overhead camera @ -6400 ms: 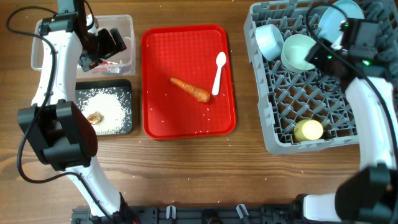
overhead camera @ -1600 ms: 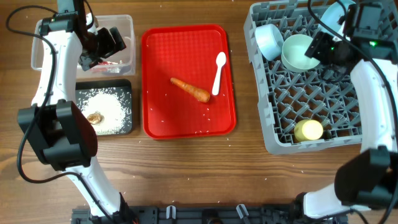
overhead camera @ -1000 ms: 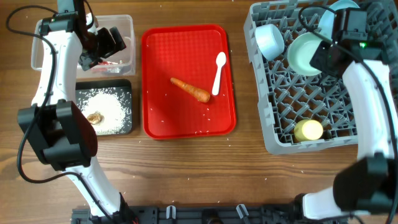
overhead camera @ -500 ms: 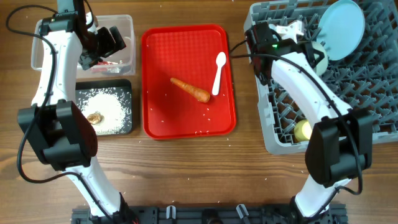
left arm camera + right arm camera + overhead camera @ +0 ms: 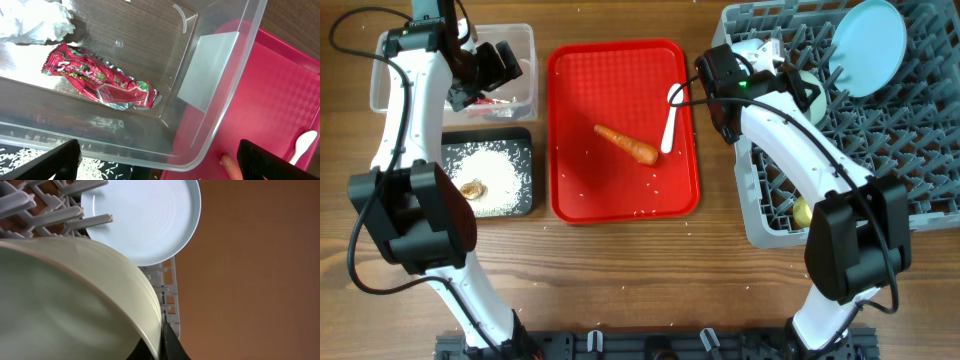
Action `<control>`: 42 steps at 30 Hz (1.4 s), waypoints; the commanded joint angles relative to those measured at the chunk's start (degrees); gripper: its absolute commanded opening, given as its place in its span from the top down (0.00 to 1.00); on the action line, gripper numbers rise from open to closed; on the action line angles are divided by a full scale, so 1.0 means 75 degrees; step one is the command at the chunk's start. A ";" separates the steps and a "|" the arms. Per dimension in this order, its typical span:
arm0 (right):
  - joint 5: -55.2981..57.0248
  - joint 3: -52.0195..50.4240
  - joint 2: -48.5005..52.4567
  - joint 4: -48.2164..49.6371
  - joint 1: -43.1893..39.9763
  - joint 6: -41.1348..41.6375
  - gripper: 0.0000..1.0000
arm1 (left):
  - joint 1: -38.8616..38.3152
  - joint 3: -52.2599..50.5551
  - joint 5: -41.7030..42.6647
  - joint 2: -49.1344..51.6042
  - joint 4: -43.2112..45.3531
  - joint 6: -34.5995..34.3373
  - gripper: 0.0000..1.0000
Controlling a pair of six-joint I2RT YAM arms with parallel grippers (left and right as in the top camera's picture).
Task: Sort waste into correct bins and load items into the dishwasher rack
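My right gripper is shut on the rim of the pale green bowl, which is tilted inside the dishwasher rack near its left edge. The light blue plate stands upright in the rack behind it. A yellow cup shows partly under my right arm. On the red tray lie the orange carrot and the white spoon. My left gripper hangs open over the clear bin, which holds a red wrapper and tissue.
The black bin in front of the clear one holds white rice and a brown scrap. Rice grains are scattered on the tray and on the table. My right arm lies across the rack's left side.
My right wrist has swung from the rack's back right round to its left edge, now gripping the pale green bowl. The plate now shows uncovered. The left arm has not moved.
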 commanded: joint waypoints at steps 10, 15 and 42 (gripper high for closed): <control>-0.0315 -0.0119 0.0169 0.0172 -0.0102 -0.0268 0.96 | -0.0015 0.0108 -0.0047 -0.0143 0.0052 -0.0035 0.00; -0.1276 -0.0119 0.0172 -0.0364 0.0087 -0.0108 0.96 | -0.0015 0.0108 -0.0047 -0.0143 0.0052 -0.0035 0.00; -1.0282 0.1373 -0.2151 0.1562 -0.0656 0.1008 0.00 | -0.2259 0.0108 0.0734 -0.0134 -0.0242 0.0723 0.05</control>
